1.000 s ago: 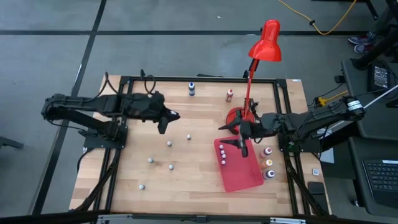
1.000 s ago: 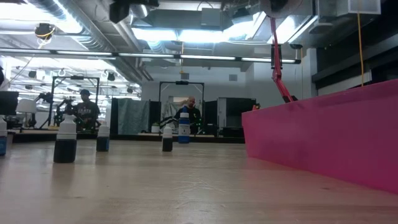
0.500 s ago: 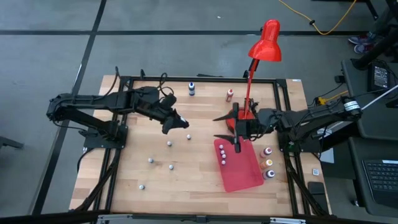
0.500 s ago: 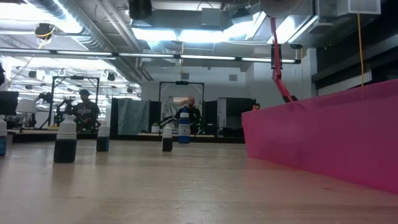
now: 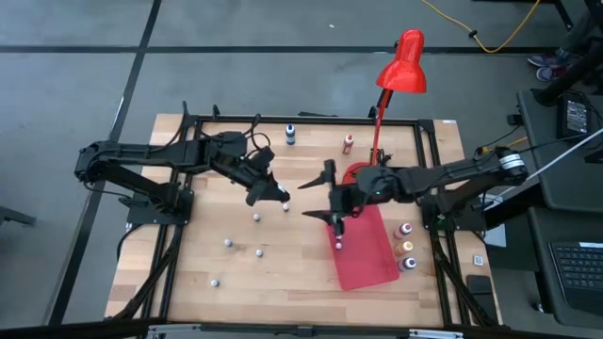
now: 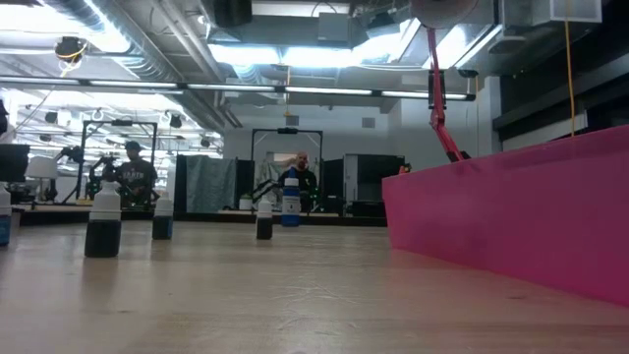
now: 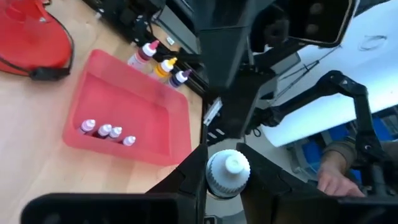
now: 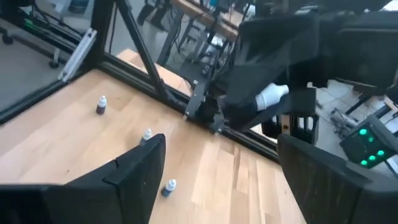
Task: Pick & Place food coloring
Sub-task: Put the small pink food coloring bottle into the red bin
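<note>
Over the last second the left gripper [image 5: 274, 195] has carried a small white-capped food coloring bottle [image 7: 227, 175] from its own side toward the middle of the counter [image 5: 236, 273], while the right gripper [image 5: 322, 194] has left the red tray [image 5: 377, 268] and swung out to face it, its fingers spreading wide and holding nothing. That looks like a hand-over being set up (four bottles [image 7: 104, 131] already stand in the tray). The left gripper is clamped on the bottle, held aloft between the two arms.
</note>
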